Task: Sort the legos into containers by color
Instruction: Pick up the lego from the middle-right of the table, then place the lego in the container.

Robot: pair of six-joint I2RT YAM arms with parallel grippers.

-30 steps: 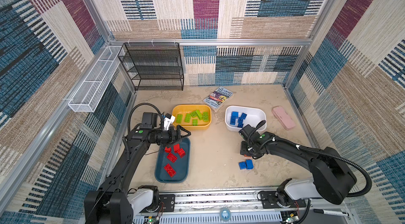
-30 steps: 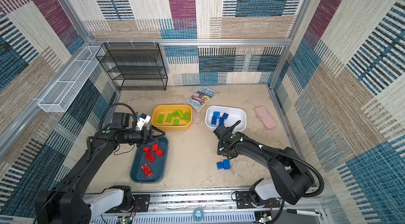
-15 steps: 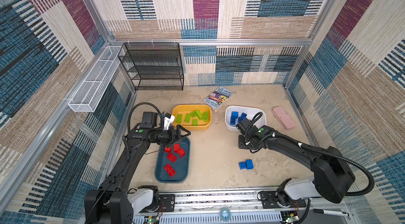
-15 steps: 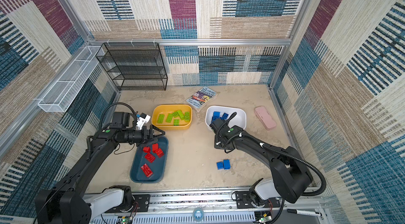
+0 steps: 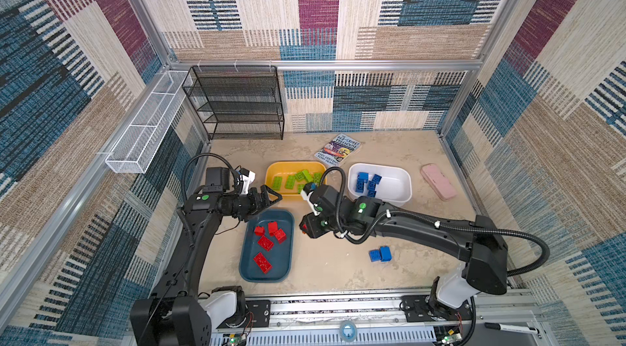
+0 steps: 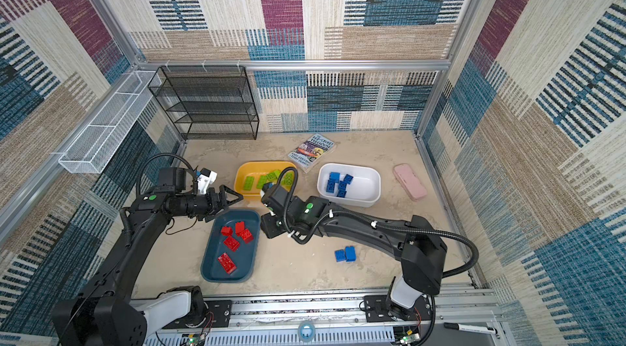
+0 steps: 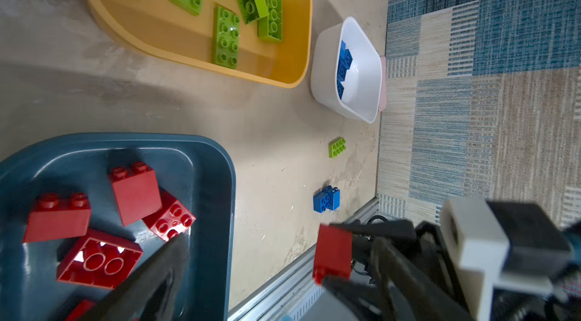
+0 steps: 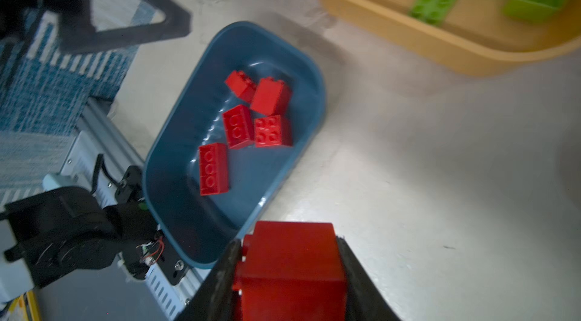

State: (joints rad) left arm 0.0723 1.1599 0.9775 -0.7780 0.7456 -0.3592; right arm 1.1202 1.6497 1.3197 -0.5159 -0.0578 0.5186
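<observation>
- One red brick [image 8: 289, 269] is pinched in the right gripper [image 8: 287, 272], whose fingers are closed partway against its two sides. It hangs over the bench [image 5: 325, 269], just off the right rim of the teal bin [image 5: 249, 269].
- Five more red bricks [image 5: 267, 242] lie loose inside the teal bin, which sits near the bench's near edge, left of middle.
- The left gripper [image 5: 269, 203] hovers over the teal bin's far end, its fingers spread wide with nothing between them.
- Just beyond, the yellow bin [image 5: 271, 175] holds the green bricks [image 5: 298, 180], and the white bin [image 5: 396, 192] to its right holds blue bricks [image 5: 367, 183].
- A blue pair [image 5: 380, 254] rests side by side, touching, on the bare bench toward the near edge.
- The left wrist view shows a loose green brick [image 7: 337, 147] on the bench between the white bin and the blue pair.
- A book [image 5: 338, 151] lies behind the bins, and a pink case [image 5: 438, 181] lies by the right edge.
- A black wire shelf [image 5: 237, 103] fills the far left corner, beside a white mesh basket [image 5: 145, 131].
</observation>
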